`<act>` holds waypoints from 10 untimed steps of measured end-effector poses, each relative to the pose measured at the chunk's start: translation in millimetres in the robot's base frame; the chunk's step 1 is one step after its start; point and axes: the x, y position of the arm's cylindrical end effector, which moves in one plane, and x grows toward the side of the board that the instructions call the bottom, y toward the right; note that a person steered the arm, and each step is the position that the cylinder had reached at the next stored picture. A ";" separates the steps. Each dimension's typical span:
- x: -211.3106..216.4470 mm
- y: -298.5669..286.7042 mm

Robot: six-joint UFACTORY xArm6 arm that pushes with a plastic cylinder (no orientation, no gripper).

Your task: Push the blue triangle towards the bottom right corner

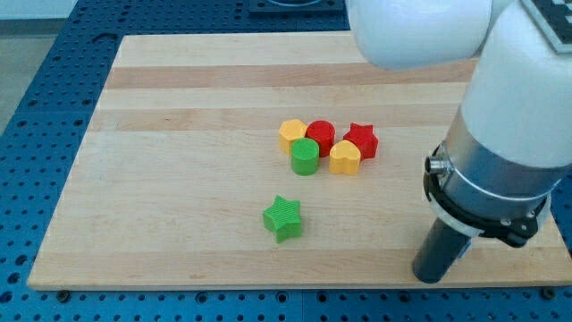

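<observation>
Wood is the material of the worktop [179, 161] you see here, a pale board with light stripes, lying on a blue perforated base [36, 107]. On this board you find seven small plastic blocks. Five of them stand in a tight cluster a little toward the view's right of the middle: a yellow hexagon block [291, 134], a red cylinder block [321, 136] touching it on the view's right, a red star block [361, 140] further to the right, a yellow heart block [345, 157] just below between those two red ones, and a green cylinder block [305, 156] pressed against the lower side of the hexagon and the red cylinder. A green star block [283, 218] lies alone, apart from the cluster, nearer to the bottom edge.

The blue triangle of the task you will find only as a small sliver just to the view's right of the dark rod; the arm covers the rest.

The white and grey arm [500, 134] comes from the top right corner and ends in a dark rod. My tip [429, 277] rests near the bottom right corner, close to the bottom edge, well apart from the green star and from the cluster. You have no pincer on this arm, so there is no released or clenched state to tell.
</observation>
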 end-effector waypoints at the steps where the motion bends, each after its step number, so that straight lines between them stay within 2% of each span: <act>1: -2.1 0.0; 4: -23.5 -6.0; 5: -23.5 -34.9; 7: -60.3 -20.1; 10: -50.2 6.6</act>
